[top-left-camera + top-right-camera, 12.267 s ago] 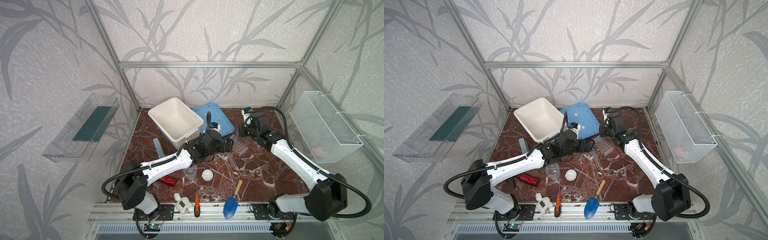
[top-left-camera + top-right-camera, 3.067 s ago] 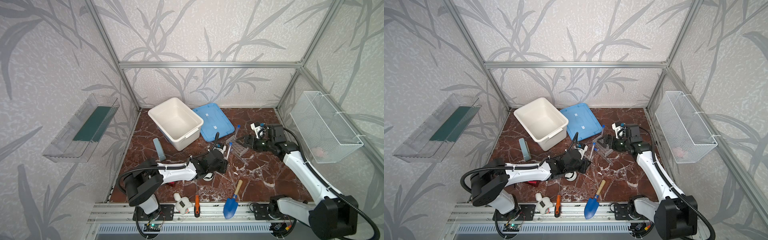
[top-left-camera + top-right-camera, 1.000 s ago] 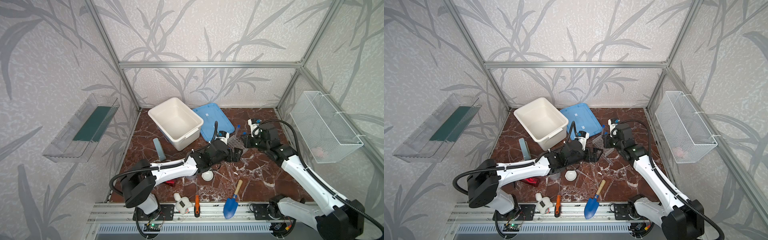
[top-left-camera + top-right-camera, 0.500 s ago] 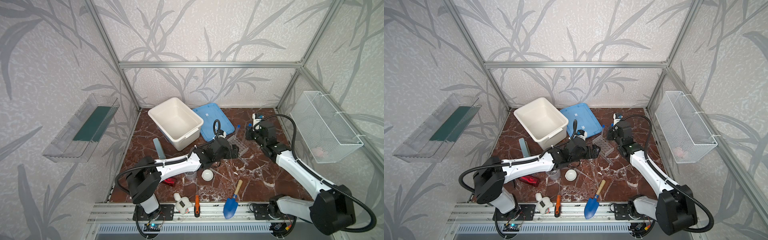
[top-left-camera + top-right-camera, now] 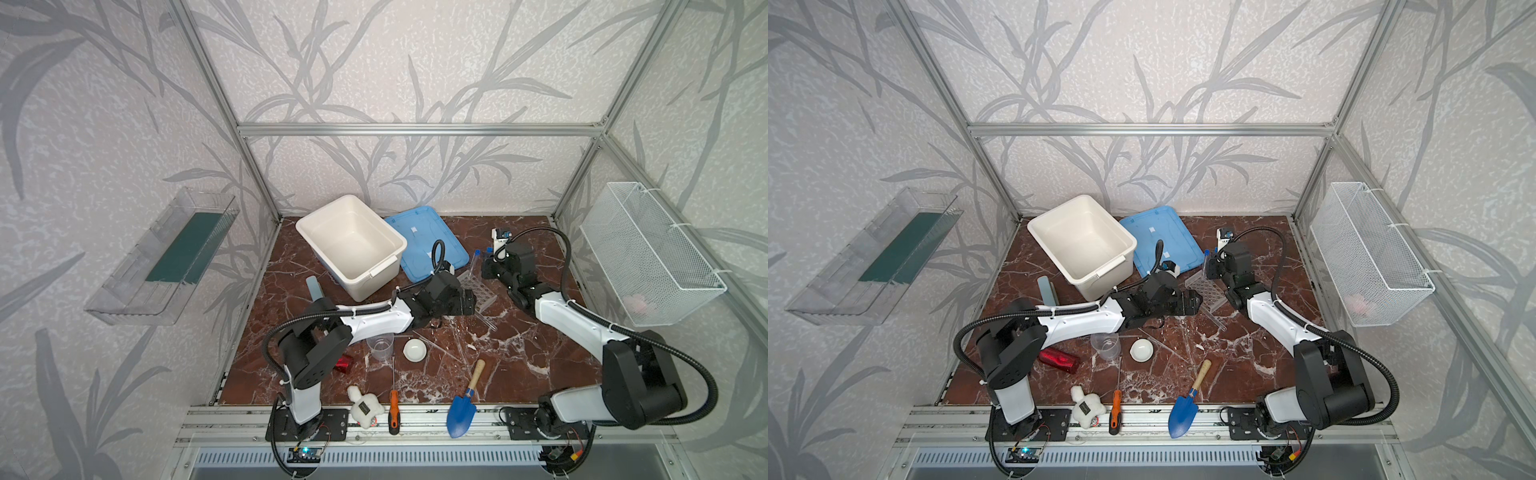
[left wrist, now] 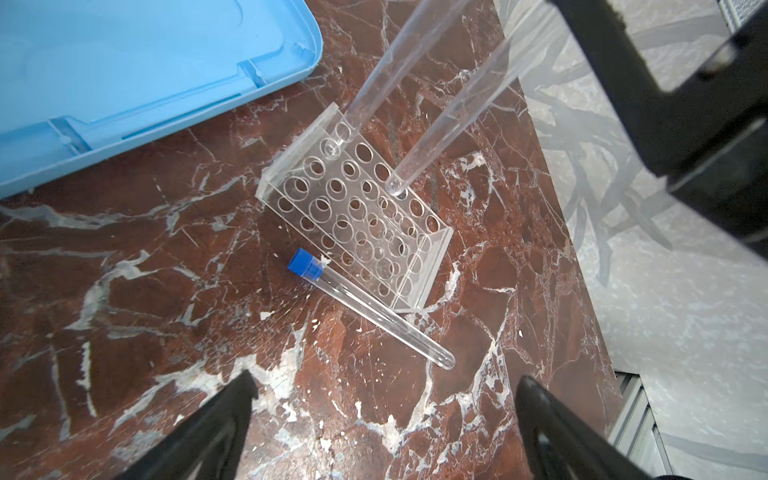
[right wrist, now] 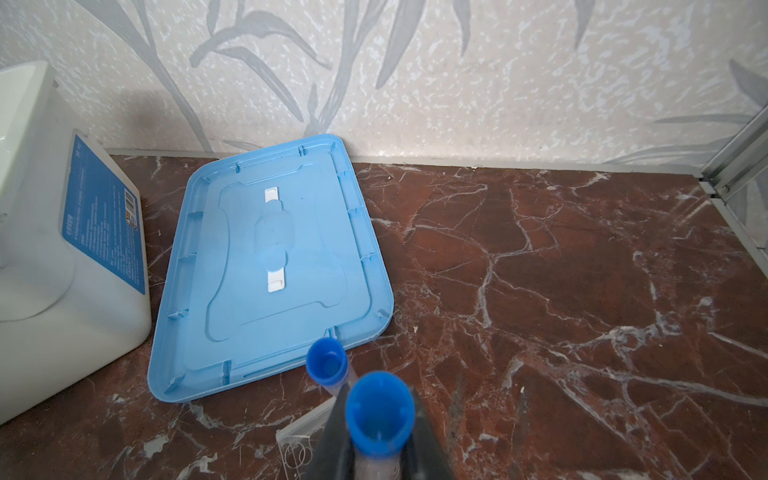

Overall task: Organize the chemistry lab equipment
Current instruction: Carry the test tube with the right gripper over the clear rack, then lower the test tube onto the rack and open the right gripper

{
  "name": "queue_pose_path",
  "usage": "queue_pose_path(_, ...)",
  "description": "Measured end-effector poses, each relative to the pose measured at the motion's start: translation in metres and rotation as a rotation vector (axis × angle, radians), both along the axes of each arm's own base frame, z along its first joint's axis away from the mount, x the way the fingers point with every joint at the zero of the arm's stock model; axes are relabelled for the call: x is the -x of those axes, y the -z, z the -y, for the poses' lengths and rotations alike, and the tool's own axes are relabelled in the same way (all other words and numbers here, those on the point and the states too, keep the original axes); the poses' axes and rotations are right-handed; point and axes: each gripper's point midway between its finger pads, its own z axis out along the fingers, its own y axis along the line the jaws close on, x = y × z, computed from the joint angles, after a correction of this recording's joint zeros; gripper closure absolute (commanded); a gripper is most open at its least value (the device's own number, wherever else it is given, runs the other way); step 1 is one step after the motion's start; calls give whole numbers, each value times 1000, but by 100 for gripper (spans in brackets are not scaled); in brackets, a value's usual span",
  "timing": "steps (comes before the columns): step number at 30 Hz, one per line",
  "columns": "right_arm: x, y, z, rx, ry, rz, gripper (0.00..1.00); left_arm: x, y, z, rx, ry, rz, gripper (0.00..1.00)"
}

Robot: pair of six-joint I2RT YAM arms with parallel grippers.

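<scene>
Test tube (image 6: 451, 118), gripped by the right pincer (image 7: 380, 461) over the clear rack (image 6: 353, 220) on the desk (image 6: 124, 332) while the left pincer (image 6: 384, 384) was seen open and empty, could be pushed beside its hole, and the light rack could be knocked over.

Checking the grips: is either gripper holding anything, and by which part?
The right gripper holds a blue-capped test tube by its upper end, just below the cap. The left gripper is open and holds nothing.
</scene>
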Motion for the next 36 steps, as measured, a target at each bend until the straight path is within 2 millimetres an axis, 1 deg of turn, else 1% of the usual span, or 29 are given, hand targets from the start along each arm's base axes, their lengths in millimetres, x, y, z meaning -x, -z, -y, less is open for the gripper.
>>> queue_pose_path(3, -3, 1, -1, 0, -4, 19, 83, 0, 10, 3, -10, 14, -7, 1)
queue_pose_path(8, -4, 0, -1, -1, -4, 41, 83, 2, 17, 5, -11, 29, -19, 1)
queue_pose_path(14, -8, -2, 0, 5, 4, 59, 83, 2, 17, 6, -7, 33, -20, 1)
queue_pose_path(20, -10, 6, 1, 16, 13, 51, 83, 2, 17, 6, -7, 33, -20, 1)
queue_pose_path(24, -13, 6, 2, 18, 20, 60, 83, 2, 17, 6, -7, 33, -21, 1)
queue_pose_path(27, -12, 9, 4, 24, 27, 60, 83, 2, 17, 6, -7, 33, -20, 1)
queue_pose_path(33, -7, 21, 6, 32, 30, 37, 83, 2, 17, 6, -6, 32, -21, 1)
queue_pose_path(36, -6, 22, 6, 31, 30, 40, 82, 2, 17, 6, -6, 30, -22, 1)
